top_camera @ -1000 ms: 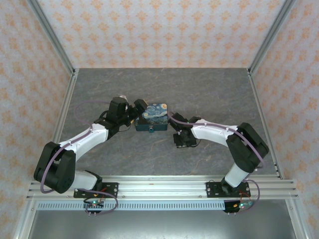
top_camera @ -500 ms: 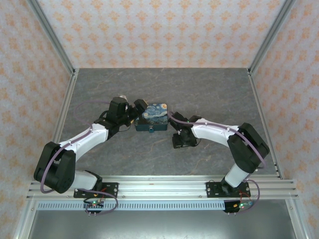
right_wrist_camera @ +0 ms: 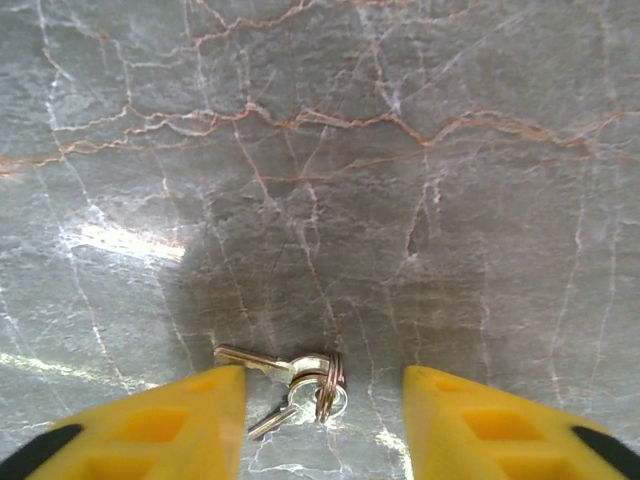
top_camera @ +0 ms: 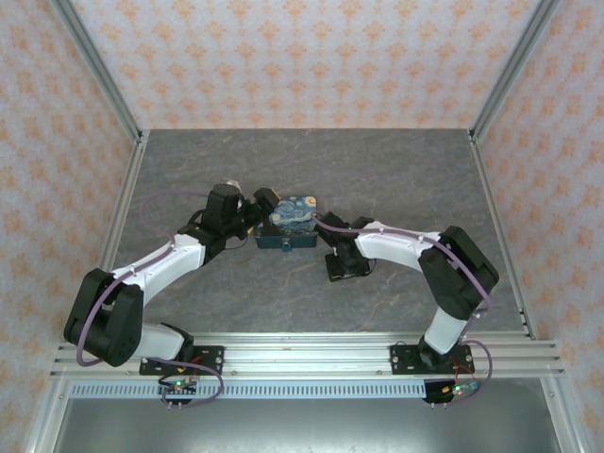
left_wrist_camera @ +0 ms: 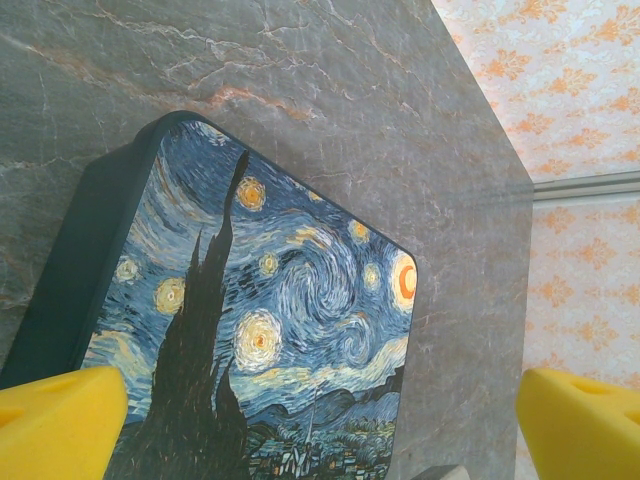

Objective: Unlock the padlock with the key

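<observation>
As left pincer (left_wrist_camera: 320,425) gapes at one painted box, right pincer (right_wrist_camera: 322,400), parted, flanks two keys (right_wrist_camera: 285,378).

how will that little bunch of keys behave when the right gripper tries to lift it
Likely floppy: the keys are joined only by a ring, so they will probably swing and splay once lifted. They lie flat on the smooth stone table, so the fingers may skid them rather than catch them. Thin metal, probably light.

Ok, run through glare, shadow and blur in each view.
Top view: even, soft light on the table, no strong glare. Left wrist: painted box sharp, yellow fingers soft-edged. Right wrist: bright glare streak left of a dark shadow above the keys.
</observation>
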Tool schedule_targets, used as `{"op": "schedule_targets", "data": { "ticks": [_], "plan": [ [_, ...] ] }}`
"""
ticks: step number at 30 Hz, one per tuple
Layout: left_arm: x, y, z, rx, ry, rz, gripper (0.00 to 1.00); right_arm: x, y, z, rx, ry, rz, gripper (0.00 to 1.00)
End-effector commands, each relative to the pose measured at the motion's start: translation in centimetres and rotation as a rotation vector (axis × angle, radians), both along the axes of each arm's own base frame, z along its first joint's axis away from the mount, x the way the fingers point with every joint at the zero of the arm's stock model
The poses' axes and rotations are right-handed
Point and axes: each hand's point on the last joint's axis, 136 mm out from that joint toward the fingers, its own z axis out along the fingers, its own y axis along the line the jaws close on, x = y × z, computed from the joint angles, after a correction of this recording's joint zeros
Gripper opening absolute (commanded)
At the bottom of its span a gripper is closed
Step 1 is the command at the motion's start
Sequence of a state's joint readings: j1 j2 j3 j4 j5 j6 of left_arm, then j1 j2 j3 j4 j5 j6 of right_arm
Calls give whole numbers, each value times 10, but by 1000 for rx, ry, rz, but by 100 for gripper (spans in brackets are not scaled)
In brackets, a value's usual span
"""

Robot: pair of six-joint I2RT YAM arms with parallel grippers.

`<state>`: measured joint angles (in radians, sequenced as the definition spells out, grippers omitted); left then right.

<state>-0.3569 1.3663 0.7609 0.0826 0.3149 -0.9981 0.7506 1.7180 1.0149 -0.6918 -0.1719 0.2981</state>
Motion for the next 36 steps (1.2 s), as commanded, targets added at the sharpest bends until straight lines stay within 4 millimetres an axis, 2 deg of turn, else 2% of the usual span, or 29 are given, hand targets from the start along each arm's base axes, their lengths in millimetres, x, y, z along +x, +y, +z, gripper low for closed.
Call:
{"op": "schedule_targets", "data": {
  "ticks": [1, 6, 15, 32, 36],
  "plan": [
    [5, 1, -1, -11, -9, 10, 100, 1, -3, -5, -37, -1, 2, 37],
    [5, 2, -1, -10, -9, 12, 100, 6, 1, -11, -21, -15, -35, 21],
    [4, 2, -1, -9, -10, 10, 100, 11, 9, -8, 29, -36, -103, 0],
    [4, 2, 0, -8, -11, 9, 100, 4, 9, 13, 123, -78, -150, 0],
    [4, 2, 0, -10, -12, 8, 100, 1, 7, 12, 133, -78, -158, 0]
  ]
}}
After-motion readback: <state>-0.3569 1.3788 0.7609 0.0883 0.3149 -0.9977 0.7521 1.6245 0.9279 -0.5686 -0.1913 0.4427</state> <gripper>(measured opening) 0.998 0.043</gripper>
